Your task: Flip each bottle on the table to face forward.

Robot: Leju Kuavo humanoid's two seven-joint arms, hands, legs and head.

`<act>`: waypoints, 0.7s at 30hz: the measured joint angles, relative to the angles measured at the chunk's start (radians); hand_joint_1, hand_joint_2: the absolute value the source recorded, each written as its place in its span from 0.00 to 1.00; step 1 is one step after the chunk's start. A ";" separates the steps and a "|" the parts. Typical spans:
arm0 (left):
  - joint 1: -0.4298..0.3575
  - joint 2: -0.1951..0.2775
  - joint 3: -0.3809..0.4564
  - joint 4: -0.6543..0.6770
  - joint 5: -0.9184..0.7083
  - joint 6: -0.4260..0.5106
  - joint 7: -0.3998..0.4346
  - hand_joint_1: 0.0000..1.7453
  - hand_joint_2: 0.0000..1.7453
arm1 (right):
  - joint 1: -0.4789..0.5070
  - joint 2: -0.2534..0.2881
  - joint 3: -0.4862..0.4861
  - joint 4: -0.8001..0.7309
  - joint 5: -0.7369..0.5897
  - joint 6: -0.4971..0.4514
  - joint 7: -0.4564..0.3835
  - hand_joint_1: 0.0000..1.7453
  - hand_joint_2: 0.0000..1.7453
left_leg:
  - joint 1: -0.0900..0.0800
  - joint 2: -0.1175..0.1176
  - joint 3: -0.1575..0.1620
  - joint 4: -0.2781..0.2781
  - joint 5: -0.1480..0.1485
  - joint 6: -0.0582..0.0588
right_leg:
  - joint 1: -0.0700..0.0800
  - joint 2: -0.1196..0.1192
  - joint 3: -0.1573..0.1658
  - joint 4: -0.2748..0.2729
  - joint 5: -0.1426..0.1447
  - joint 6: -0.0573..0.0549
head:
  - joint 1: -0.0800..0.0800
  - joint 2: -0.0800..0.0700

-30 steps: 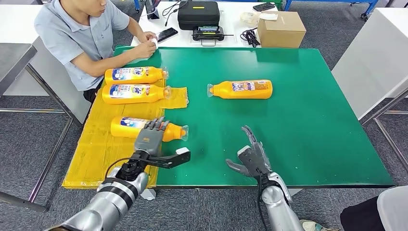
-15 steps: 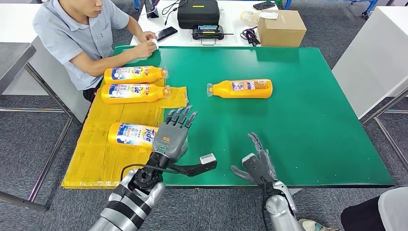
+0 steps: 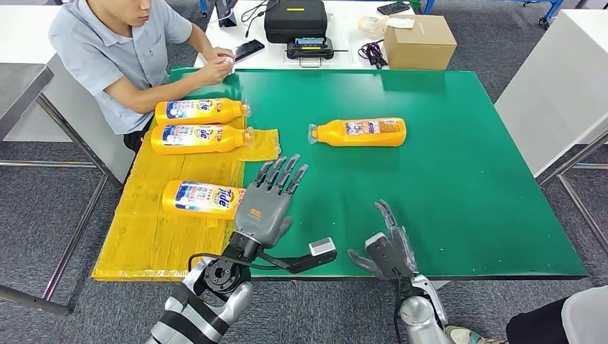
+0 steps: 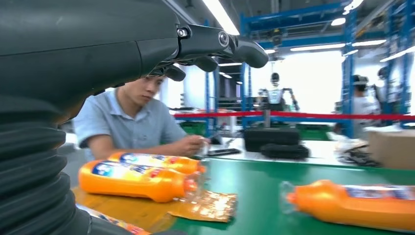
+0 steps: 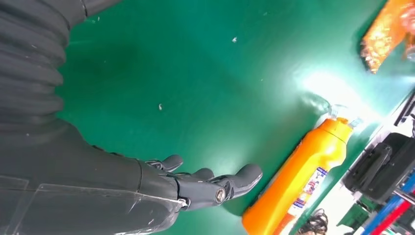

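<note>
Both robot hands hover open near table's (image 3: 459, 265) front edge.

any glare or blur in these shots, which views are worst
Right wrist view: strong white glare on the green table beside the lone bottle. Left wrist view: blown-out bright background, soft bottles, left hand dark and close. Head view: evenly lit and sharp.
</note>
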 joint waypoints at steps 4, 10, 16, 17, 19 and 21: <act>0.035 -0.015 0.023 -0.039 0.229 0.014 -0.133 0.00 1.00 | 0.015 0.025 -0.045 -0.030 -0.195 0.145 0.017 0.00 0.50 | 0.000 0.000 0.000 0.000 0.000 0.000 | 0.000 0.000 0.000 0.000 0.000 0.000 | 0.000 0.000; 0.108 -0.036 0.074 -0.099 0.712 0.007 -0.370 0.00 1.00 | 0.099 0.060 -0.082 -0.183 -0.245 0.188 -0.018 0.00 1.00 | 0.000 0.000 -0.001 0.000 0.000 0.000 | 0.000 0.000 -0.002 0.000 0.000 0.000 | 0.000 0.000; 0.162 -0.050 0.087 -0.128 0.974 -0.008 -0.504 0.00 1.00 | 0.196 0.084 -0.109 -0.389 -0.150 0.136 -0.131 0.00 1.00 | 0.000 0.000 -0.002 0.000 -0.001 0.000 | 0.000 0.000 -0.002 0.000 0.000 0.000 | 0.000 0.000; 0.166 -0.050 0.087 -0.130 0.992 -0.009 -0.510 0.00 1.00 | 0.205 0.088 -0.113 -0.410 -0.135 0.126 -0.139 0.00 1.00 | 0.000 0.000 -0.002 0.000 -0.001 0.000 | 0.000 0.000 -0.002 0.000 0.000 0.000 | 0.000 0.000; 0.170 -0.050 0.089 -0.136 1.035 -0.012 -0.518 0.00 1.00 | 0.216 0.097 -0.117 -0.442 -0.113 0.115 -0.143 0.00 1.00 | 0.000 0.000 -0.002 0.000 -0.001 0.000 | 0.000 0.000 -0.002 0.000 0.000 0.000 | 0.000 0.000; 0.171 -0.050 0.095 -0.140 1.075 -0.015 -0.527 0.00 1.00 | 0.218 0.108 -0.120 -0.463 -0.104 0.113 -0.123 0.00 0.50 | 0.000 0.001 -0.001 0.000 -0.001 0.000 | 0.000 0.000 -0.002 0.000 0.000 0.000 | 0.000 0.000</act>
